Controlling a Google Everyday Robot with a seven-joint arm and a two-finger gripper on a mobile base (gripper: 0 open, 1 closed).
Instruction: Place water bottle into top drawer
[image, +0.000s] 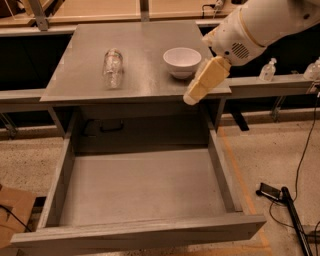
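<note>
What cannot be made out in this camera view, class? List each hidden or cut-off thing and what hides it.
1. Camera view: the gripper, hanging over the front right corner of the cabinet top beside the bowl, covers part of the top's front edge.
2. The front panel of the top drawer is cut off by the bottom edge.
3. The arm runs off the top right edge.
4. Whether the water bottle holds liquid cannot be told.

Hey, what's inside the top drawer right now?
Nothing shows in the drawer, only its bare floor; the cabinet top covers its far end. The bottle lies on top, and the gripper hangs near the bowl.
</note>
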